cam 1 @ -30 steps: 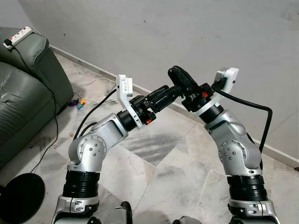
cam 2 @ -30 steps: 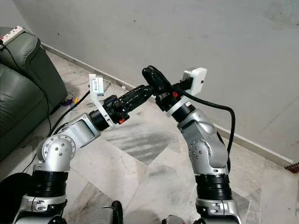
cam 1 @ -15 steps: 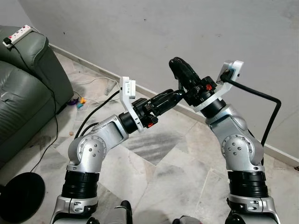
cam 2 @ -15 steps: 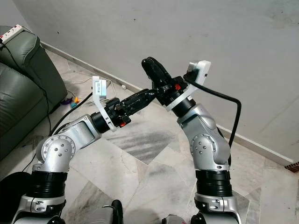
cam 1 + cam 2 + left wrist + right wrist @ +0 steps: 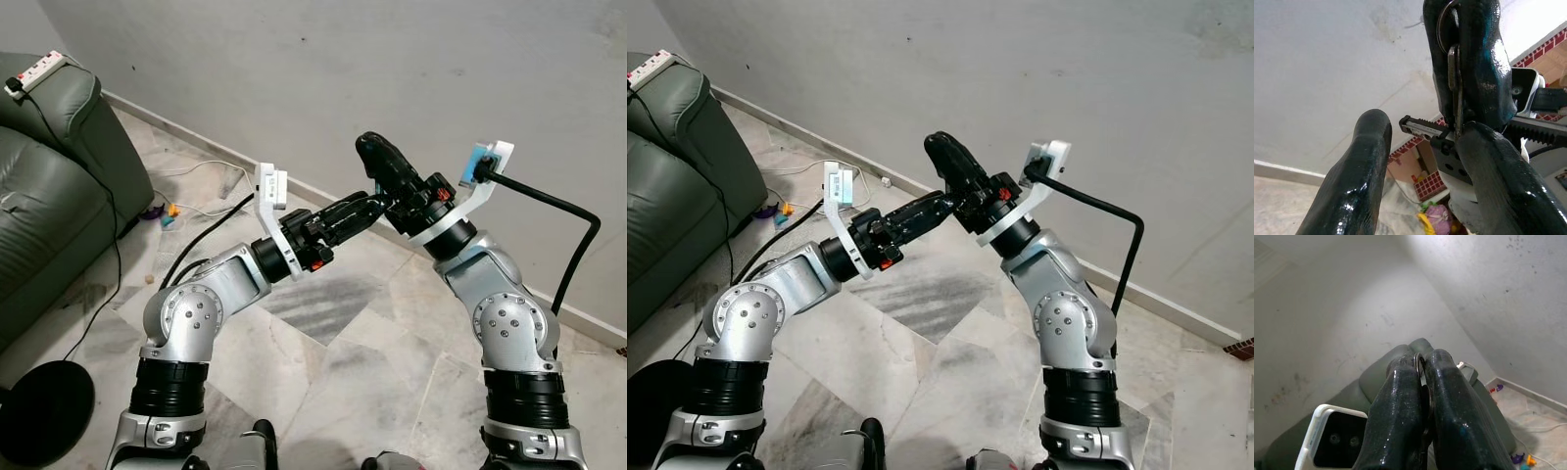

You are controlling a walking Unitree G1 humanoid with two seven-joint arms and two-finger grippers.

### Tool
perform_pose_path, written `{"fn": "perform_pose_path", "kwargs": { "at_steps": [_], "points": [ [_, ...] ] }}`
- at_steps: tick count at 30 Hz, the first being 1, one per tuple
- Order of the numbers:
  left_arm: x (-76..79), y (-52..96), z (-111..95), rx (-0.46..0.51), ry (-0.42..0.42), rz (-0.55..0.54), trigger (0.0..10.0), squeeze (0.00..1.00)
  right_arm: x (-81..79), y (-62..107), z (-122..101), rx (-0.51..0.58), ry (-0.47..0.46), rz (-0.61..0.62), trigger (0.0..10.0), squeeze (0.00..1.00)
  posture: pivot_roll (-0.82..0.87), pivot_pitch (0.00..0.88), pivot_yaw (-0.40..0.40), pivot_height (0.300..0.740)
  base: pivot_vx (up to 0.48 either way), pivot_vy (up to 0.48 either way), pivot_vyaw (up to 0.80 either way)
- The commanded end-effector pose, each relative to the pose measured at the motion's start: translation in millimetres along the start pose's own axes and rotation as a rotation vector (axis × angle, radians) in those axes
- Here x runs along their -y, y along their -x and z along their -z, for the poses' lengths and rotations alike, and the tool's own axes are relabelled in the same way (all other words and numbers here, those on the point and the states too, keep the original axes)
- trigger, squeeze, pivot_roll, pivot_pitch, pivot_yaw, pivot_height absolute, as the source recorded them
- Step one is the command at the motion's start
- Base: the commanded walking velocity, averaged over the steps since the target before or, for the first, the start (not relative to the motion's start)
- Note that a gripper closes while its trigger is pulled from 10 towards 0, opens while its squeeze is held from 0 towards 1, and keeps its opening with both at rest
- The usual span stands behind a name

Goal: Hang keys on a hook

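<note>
Right gripper (image 5: 1422, 382) clamps keys (image 5: 1454, 73) (ring pinched between fingertips) for handover; left gripper (image 5: 1420, 147) spread, reaching in

The floor (image 5: 323, 352) is pale marble-look tile with grey veining, meeting a white skirting board (image 5: 196, 147) along the wall. A green sofa (image 5: 49, 196) stands on it at the left. A black round base (image 5: 44, 416), perhaps of a stand, sits near the sofa. Cables (image 5: 196, 176) and small colourful bits (image 5: 165, 213) lie by the skirting.
</note>
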State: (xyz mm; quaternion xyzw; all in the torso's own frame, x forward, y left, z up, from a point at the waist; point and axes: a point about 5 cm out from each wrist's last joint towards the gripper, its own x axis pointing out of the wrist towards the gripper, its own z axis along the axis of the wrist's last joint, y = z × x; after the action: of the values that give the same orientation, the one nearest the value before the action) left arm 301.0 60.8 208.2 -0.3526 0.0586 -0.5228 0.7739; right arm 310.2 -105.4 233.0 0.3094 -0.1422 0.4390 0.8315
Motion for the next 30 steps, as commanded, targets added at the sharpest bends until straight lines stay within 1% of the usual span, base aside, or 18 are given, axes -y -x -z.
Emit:
{"fn": "perform_pose_path", "kwargs": {
  "at_steps": [1,2,4,5,10,30],
  "points": [
    [7.0,-1.6,-10,0.041,-0.002,0.035,8.4,0.0,-7.4,-1.9,7,-0.024,-0.011,-0.031,10.0,0.0,-0.07,0.232,0.05,0.74,0.0,0.0,0.0],
    [7.3,-1.9,-10,0.043,0.003,0.037,5.8,0.0,-7.8,-2.1,8,-0.026,-0.012,-0.031,10.0,0.0,-0.07,0.232,0.05,0.74,0.0,0.0,0.0],
    [7.7,-2.1,-10,0.044,0.006,0.041,5.8,0.0,-8.7,-2.4,9,-0.03,-0.013,-0.034,10.0,0.0,-0.07,0.232,0.05,0.74,0.0,0.0,0.0],
    [8.7,-2.5,-10,0.047,0.011,0.049,0.0,0.0,-9.3,-2.5,9,-0.032,-0.015,-0.036,10.0,0.0,-0.07,0.232,0.05,0.74,0.0,0.0,0.0],
    [10.5,-2.5,-12,0.066,0.035,0.065,0.0,0.0,-10.7,-1.7,11,-0.042,-0.012,-0.043,10.0,0.0,-0.07,0.231,0.049,0.74,0.0,0.0,0.0],
    [15.3,-4.7,-14,0.086,0.065,0.095,0.0,0.0,-13.6,-2.4,18,-0.073,0.004,-0.058,10.0,0.0,-0.07,0.232,0.05,0.74,0.0,0.0,0.0]
  ]
}}
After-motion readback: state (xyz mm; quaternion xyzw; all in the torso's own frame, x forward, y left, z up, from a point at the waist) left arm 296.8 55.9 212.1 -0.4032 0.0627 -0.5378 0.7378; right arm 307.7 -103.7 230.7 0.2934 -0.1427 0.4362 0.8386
